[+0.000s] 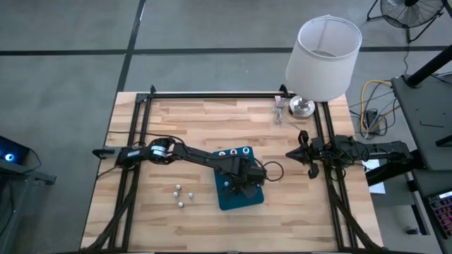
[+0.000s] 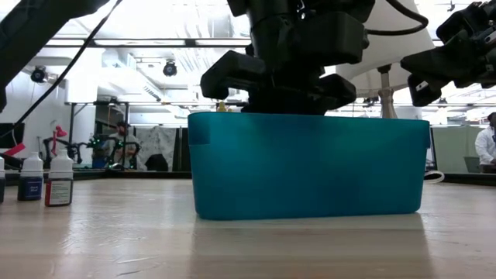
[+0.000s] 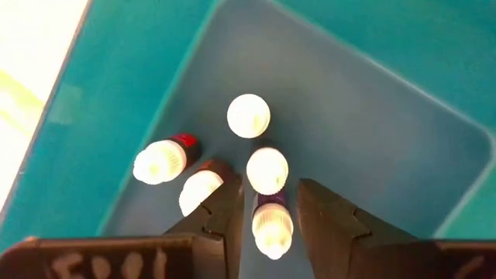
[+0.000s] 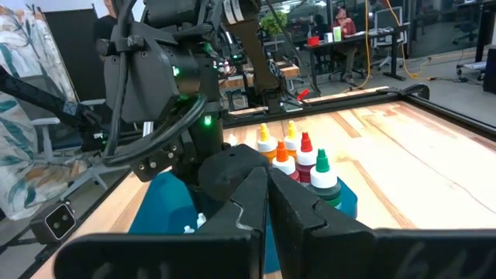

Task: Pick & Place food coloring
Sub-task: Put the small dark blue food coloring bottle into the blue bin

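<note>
High view shows a pale wood-plank table [image 1: 198, 120] edged by black rails on a grey floor; the left gripper [image 1: 244, 185] hangs over the teal tray [image 1: 256, 200] near the table's middle, and the right gripper [image 1: 298, 154] waits well off to its side at the table's right edge, fingers pressed together and empty. Behind the left gripper, at the tray's far rim, stands a row of capped bottles [image 1: 234, 151]; on the boards to its left lie a few small whitish bottles [image 1: 182, 195], well apart from the tray; a white-shaded lamp [image 1: 321, 53] stands at the far right corner.

Left wrist view looks down into the tray [image 3: 403, 124]: the left gripper [image 3: 271, 213] has its fingers parted around a purple-labelled bottle [image 3: 271, 225], which stands between them with a slight gap at each side, so whether they still touch it I cannot tell; just ahead stand two more white-capped bottles [image 3: 266, 170], and beside one finger two others, one with a red label [image 3: 160, 161].

Low view shows the tray's wall [image 2: 310, 167] resting flat on the wood under the gripper; two bottles [image 2: 46, 180] stand far to its side; beyond lies a workshop with ceiling lights, and a person in white [image 2: 488, 147] at the edge.

Right wrist view shows yellow, orange, red and green caps [image 4: 298, 151] in the tray, and desks in the room behind.
</note>
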`<move>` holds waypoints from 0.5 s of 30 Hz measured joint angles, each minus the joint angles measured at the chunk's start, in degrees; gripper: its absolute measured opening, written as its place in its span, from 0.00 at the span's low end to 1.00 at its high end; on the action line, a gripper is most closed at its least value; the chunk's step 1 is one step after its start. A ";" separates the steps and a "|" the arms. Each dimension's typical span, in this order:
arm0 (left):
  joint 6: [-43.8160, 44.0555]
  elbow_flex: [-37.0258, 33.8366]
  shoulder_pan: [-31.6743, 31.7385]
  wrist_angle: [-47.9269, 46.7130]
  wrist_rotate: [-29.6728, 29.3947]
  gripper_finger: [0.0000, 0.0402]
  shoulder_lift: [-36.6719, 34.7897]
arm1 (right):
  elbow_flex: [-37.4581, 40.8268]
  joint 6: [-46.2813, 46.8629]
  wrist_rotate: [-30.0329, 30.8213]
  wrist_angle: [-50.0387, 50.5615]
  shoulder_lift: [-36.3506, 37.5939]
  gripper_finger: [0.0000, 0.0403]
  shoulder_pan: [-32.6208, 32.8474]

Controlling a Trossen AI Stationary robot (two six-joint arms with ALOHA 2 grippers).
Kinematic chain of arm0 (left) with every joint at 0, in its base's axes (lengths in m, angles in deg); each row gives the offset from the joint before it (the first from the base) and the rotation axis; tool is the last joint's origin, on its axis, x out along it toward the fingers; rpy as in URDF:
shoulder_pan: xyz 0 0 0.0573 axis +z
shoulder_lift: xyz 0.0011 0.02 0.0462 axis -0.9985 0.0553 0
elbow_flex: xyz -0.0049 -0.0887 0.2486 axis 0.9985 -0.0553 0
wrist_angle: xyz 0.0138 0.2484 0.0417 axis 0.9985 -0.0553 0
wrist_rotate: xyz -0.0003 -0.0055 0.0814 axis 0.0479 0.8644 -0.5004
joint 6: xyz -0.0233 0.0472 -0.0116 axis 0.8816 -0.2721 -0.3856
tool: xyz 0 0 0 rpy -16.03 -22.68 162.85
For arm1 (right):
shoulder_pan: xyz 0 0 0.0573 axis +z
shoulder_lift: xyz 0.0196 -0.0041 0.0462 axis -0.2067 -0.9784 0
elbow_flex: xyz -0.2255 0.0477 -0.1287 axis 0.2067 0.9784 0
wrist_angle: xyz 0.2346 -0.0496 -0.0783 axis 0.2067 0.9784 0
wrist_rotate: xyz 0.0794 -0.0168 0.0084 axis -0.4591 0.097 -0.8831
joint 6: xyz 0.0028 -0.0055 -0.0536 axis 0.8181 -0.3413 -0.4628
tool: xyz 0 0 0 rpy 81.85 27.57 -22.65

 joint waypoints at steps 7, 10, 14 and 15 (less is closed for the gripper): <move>0.25 1.94 0.00 -1.97 -0.22 0.23 -0.17 | 0.02 0.00 -0.02 0.00 0.00 0.02 0.01; 0.42 3.33 0.00 -3.51 -0.76 0.23 -0.17 | 0.02 0.00 -0.02 0.00 0.00 0.02 0.01; 1.20 5.13 0.00 -5.03 -0.91 0.23 -0.19 | 0.02 0.00 -0.02 0.00 0.01 0.02 0.00; 1.72 5.59 0.00 -5.17 -0.92 0.23 -0.19 | 0.00 0.00 0.00 0.00 0.02 0.02 0.01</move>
